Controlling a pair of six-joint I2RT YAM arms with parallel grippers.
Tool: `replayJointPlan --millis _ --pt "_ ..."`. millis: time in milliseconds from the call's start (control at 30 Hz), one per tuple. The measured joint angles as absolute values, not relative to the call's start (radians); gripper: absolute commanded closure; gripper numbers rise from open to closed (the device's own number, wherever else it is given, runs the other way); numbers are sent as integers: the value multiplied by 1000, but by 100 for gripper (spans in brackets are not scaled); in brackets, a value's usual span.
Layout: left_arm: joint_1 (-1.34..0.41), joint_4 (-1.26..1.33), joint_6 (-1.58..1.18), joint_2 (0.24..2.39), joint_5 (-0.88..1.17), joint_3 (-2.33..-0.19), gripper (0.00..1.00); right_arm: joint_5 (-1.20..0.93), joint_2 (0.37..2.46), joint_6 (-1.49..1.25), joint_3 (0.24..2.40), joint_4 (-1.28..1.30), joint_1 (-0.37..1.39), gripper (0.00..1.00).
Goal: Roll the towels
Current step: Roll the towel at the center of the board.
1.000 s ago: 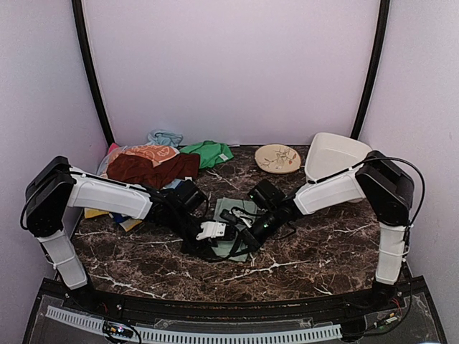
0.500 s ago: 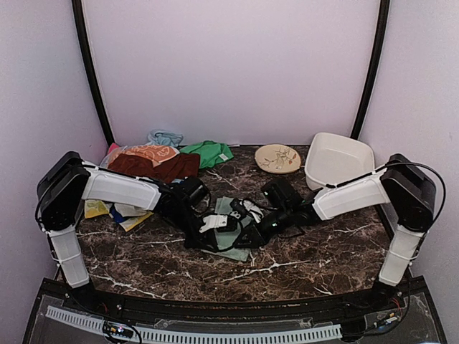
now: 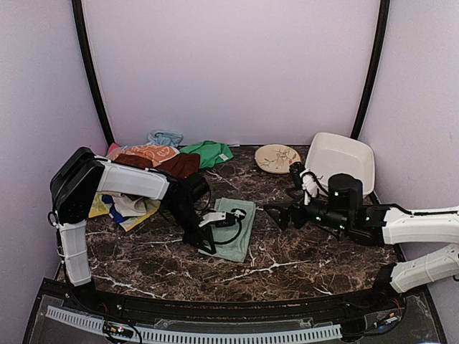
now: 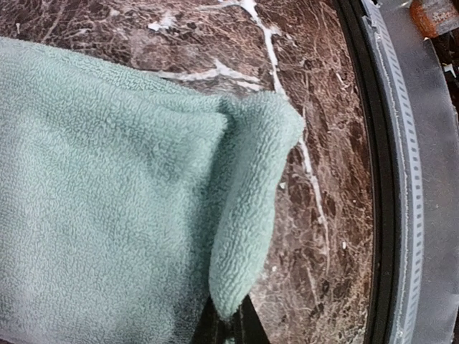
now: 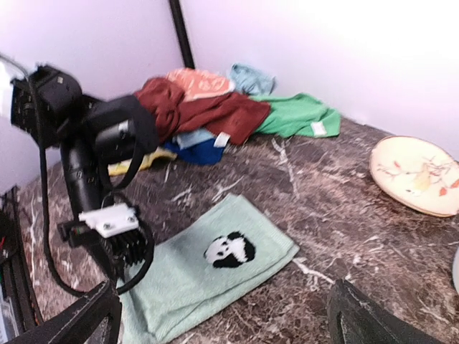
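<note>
Veined marble table; left tool pinches terry mint towel; right tool agape.

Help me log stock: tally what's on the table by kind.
Mint-green towel: 1
Piled towels, some hidden: at least 6
Patterned plate: 1
White basin: 1
Total: at least 9

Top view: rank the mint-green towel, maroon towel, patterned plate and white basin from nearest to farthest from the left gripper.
From the left gripper:
1. Mint-green towel: pinched at its near-left corner.
2. Maroon towel: in the pile at the back left.
3. Patterned plate: back centre.
4. White basin: back right.
</note>
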State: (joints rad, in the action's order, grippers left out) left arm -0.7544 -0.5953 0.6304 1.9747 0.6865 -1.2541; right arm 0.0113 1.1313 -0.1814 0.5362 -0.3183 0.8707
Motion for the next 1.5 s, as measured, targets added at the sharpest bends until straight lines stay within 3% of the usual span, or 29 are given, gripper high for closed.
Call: replayJointPlan --millis 167,333,500,667,933,1133,1300,1500 --pt "-754 -687 650 1979 736 -1278 100 53 1050 -168 468 -418 877 9" --pt "-754 -755 651 2029 756 -1327 100 154 1087 61 474 -380 1097 17" --pt "-743 -790 619 2093 762 -1379 100 265 1227 298 476 -356 1317 24" --pt "-717 -825 580 2156 797 -1438 100 335 1442 506 503 -370 1412 35" --pt "-708 -836 560 2167 819 -1440 100 355 1705 745 636 -495 1404 49" --pt "-704 -837 561 2168 822 -1440 100 325 1795 800 699 -539 1341 65" --pt "-699 -841 568 2172 834 -1441 100 287 1838 791 746 -514 1293 70" --pt "-678 -847 583 2174 864 -1439 83 223 1850 735 797 -425 1262 75"
